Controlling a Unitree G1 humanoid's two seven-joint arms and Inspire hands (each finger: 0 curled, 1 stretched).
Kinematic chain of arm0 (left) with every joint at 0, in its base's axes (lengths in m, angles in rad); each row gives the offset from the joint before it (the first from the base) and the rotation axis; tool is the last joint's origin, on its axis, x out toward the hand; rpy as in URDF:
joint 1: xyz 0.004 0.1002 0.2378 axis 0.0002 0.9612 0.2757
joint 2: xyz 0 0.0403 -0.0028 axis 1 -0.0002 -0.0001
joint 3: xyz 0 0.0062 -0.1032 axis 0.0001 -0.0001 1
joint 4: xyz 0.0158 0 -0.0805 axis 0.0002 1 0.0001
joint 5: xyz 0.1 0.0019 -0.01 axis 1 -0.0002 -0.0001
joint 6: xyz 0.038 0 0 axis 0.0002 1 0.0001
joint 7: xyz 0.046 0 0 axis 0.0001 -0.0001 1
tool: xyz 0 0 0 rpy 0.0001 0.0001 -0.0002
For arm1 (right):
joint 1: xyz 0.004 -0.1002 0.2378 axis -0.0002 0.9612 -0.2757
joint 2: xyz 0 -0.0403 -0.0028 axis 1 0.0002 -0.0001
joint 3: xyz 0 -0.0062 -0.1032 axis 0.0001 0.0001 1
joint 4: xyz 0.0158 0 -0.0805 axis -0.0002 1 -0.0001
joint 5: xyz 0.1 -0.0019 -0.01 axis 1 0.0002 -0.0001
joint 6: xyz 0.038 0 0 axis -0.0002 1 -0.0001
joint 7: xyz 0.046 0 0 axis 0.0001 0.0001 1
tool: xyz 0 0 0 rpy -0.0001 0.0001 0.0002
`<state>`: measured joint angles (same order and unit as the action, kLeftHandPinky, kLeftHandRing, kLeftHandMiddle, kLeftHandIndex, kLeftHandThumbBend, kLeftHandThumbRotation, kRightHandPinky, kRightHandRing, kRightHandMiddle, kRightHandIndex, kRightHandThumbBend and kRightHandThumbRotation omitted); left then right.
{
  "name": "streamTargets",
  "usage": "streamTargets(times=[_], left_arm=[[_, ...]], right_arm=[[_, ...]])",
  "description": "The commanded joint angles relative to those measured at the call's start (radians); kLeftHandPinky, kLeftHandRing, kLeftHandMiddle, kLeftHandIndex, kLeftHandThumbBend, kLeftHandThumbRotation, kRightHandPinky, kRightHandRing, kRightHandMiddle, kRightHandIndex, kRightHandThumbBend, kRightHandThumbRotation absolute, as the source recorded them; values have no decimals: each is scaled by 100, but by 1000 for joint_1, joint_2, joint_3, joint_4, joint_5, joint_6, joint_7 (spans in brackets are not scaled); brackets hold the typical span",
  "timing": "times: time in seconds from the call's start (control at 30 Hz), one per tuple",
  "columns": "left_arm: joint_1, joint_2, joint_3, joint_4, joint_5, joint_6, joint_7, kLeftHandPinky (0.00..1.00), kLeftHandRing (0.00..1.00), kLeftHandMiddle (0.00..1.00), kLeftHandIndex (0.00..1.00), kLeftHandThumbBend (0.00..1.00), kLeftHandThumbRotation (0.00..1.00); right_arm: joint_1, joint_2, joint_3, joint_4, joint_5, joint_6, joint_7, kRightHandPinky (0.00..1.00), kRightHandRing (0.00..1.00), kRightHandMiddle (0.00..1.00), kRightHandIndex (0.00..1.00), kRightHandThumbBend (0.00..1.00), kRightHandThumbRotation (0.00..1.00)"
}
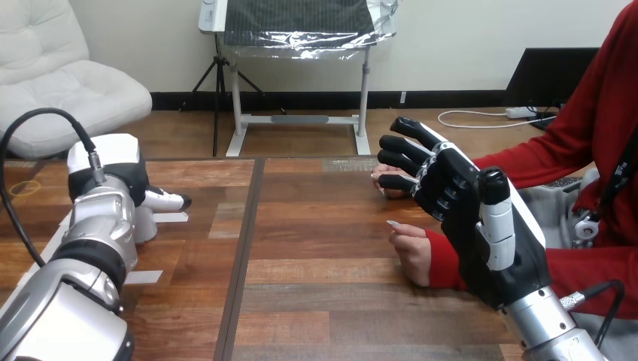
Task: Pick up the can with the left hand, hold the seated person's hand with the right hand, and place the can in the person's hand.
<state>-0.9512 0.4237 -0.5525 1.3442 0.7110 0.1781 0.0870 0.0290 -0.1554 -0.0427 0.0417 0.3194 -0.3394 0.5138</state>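
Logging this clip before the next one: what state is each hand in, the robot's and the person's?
left hand: low at the left of the table, back to camera; grip cannot be told.
right hand: raised, open, fingers nearly straight.
person's nearer hand: loosely curled, resting on the table.
person's farther hand: mostly hidden behind the right hand.

Person's near hand: red sleeve, fingers loosely curled, resting on the surface near its right edge. Person's far hand: farther back, also on the surface, mostly hidden behind the right hand.
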Motion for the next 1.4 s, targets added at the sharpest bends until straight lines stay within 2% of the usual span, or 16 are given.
streamTargets(times=[0.0,0.17,0.57,0.97,1.23,1.37], left_arm=[[-25,4,12,-35,-5,-10,44,47,61,65,64,67,63],[-29,5,16,-35,-3,-11,53,47,61,65,64,67,63],[-38,9,31,-39,-7,-13,89,35,49,53,58,67,63],[-40,15,56,-46,-29,-29,133,34,47,51,55,68,60],[-43,16,62,-48,-23,-31,157,32,45,50,51,68,62],[-37,15,94,-57,-51,-46,201,30,43,49,50,69,60]], right_arm=[[-54,0,-13,-23,18,0,-3,80,87,87,88,87,100],[-56,1,-13,-19,17,-2,-3,80,88,87,89,88,100],[-59,-1,-14,-13,17,0,-2,82,88,87,89,87,100],[-58,-1,-13,-18,13,6,-6,83,88,87,89,88,100],[-62,-2,-14,-10,9,-5,-2,84,89,88,89,86,100],[-62,0,-14,-7,8,-8,-4,84,89,88,89,86,100]])
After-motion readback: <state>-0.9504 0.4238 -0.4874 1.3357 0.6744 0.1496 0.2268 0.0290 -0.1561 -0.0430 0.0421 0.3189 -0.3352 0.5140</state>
